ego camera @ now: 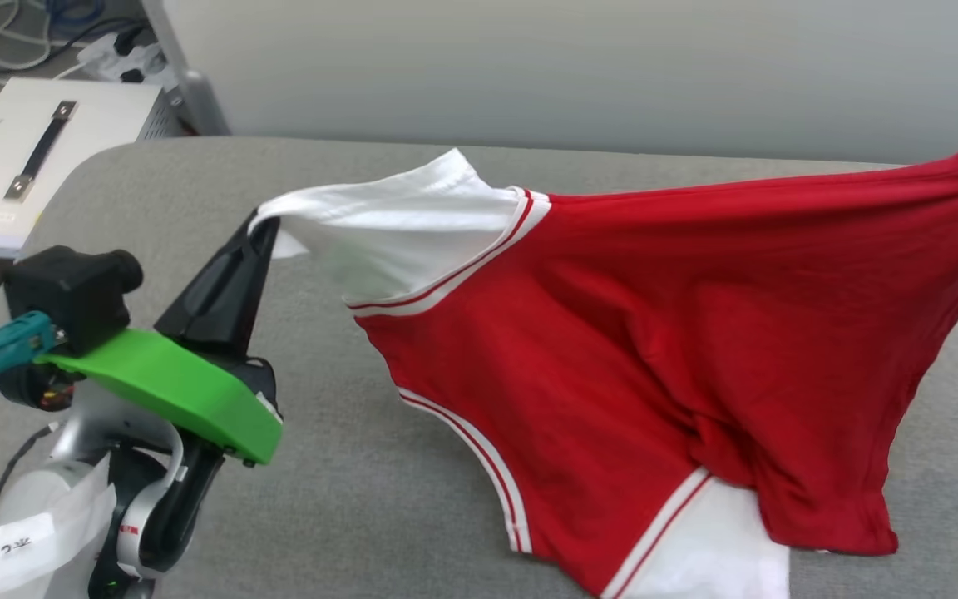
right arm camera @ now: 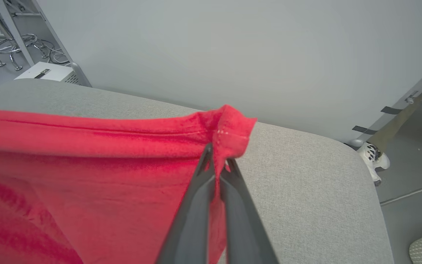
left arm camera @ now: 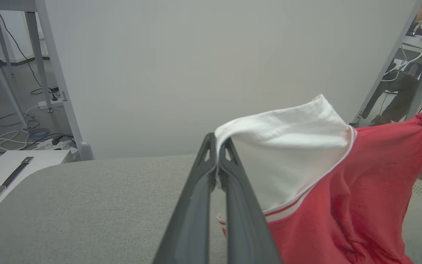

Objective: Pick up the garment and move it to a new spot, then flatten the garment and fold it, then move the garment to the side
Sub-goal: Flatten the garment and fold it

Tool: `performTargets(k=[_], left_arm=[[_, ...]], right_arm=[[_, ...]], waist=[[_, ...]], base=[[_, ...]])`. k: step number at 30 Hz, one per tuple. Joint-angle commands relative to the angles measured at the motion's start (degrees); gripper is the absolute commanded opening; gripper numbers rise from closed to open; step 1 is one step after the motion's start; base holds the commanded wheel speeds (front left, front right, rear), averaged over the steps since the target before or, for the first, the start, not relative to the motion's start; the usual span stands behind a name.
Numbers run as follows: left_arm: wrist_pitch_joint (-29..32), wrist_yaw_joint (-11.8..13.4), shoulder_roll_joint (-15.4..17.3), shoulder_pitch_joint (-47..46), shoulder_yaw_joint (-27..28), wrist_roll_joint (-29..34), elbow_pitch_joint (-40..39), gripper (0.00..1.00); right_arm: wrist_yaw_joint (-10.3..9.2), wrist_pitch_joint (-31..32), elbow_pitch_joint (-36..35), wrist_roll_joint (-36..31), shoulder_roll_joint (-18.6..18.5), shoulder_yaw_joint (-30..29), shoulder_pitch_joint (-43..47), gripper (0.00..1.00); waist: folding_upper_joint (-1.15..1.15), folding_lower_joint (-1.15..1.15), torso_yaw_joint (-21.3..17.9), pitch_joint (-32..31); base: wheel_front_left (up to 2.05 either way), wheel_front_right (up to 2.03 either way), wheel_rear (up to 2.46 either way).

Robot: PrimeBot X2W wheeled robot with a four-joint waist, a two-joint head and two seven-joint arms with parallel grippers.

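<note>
The rounded grey fabric-covered tabletop [ego camera: 346, 499] spans the scene. Above it the red jersey shirt with short white sleeves and red-striped white trim [ego camera: 654, 333] is stretched taut between both arms, its lower folds and one sleeve drooping onto the tabletop. The left end effector [ego camera: 264, 223] is clenched on the raised white sleeve's edge. The right end effector [right arm camera: 216, 152] is clamped on a red hem corner.

My left gripper [ego camera: 267, 223] had two long, dark grey tapered fingers [left arm camera: 192, 205] with triangular cut-outs near the tips, as had my right gripper [right arm camera: 216, 152]. Toward eight o'clock sat a bright green curved plastic bracket [ego camera: 171, 387], a black boxy camera [ego camera: 71, 291] and a teal cable plug [ego camera: 5, 351].
</note>
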Motion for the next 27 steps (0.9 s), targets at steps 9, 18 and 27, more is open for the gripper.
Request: performTargets(k=[9,18,27], left_arm=[[-3.37,1.29,1.6,-7.01,4.43,2.6,-3.05,0.0],[-5.64,0.33,3.82,-18.31,8.49,4.48,-2.47,0.0],[-3.51,-2.43,7.83,-26.33,9.14,5.08,0.43,0.0]], right_arm=[[-0.06,-3.79,-7.22,0.0,0.74,-3.84,0.98,0.0],[-0.06,-7.74,-9.95,-2.88,3.06,-6.73,-4.95,0.0],[-0.06,-11.86,-8.48,-5.11,3.82,-7.74,-10.12,0.0]], waist=[[0.0,0.0,-4.97,-4.24],[0.0,0.0,-6.48,-3.06],[0.0,0.0,-7.27,1.8]], base=[[0.0,0.0,0.0],[0.0,0.0,0.0],[0.0,0.0,0.0]])
